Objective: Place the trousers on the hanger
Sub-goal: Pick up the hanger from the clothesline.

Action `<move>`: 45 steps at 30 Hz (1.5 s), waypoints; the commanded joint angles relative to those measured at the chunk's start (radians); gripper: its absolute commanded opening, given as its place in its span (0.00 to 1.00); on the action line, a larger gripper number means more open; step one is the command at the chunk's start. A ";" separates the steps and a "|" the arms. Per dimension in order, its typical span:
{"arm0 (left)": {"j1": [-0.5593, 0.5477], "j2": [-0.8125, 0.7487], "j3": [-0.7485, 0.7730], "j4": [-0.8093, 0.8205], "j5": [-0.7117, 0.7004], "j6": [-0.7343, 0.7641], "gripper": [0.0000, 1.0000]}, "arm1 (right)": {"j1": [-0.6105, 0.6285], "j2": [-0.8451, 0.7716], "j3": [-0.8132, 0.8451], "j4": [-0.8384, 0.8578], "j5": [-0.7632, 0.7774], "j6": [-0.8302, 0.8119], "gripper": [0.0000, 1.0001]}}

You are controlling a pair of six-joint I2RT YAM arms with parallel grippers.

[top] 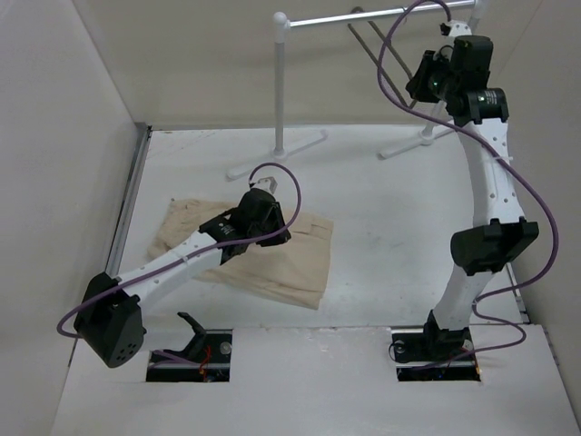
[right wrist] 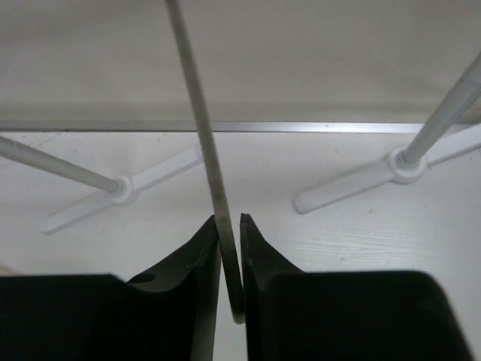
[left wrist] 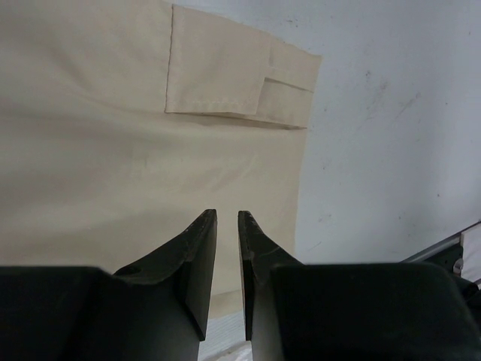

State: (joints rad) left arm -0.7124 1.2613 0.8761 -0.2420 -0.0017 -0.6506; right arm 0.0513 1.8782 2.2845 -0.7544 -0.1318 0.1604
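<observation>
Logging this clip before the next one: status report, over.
Left gripper near-closed above flat trousers, nothing visibly pinched. Right gripper clamped on hanger, by rack. Nothing in the way.

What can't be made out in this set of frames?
- Shape of the hanger: the right wrist view shows one rod, cut off by the top edge; too small in the top view.

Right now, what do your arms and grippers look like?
The left arm and right arm are white tubular links with black joint housings; a purple cable loops along each. The left gripper and right gripper have matte black tapered fingers.
</observation>
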 commanded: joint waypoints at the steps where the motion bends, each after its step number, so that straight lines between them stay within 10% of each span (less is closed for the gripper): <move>1: -0.003 -0.049 -0.014 0.035 -0.017 -0.009 0.16 | 0.077 -0.016 -0.013 0.101 0.115 -0.073 0.16; 8: 0.014 -0.072 -0.035 0.044 -0.017 -0.018 0.16 | 0.167 -0.027 -0.028 0.150 0.276 -0.134 0.00; 28: 0.017 -0.080 -0.045 0.059 -0.024 -0.029 0.16 | 0.278 -0.146 -0.037 0.141 0.480 -0.131 0.00; 45: -0.002 -0.077 -0.034 0.067 -0.040 -0.044 0.16 | 0.285 -0.411 -0.419 0.237 0.489 -0.082 0.00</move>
State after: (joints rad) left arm -0.7074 1.2125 0.8368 -0.2058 -0.0277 -0.6888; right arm 0.3267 1.5463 1.9099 -0.6231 0.3489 0.0574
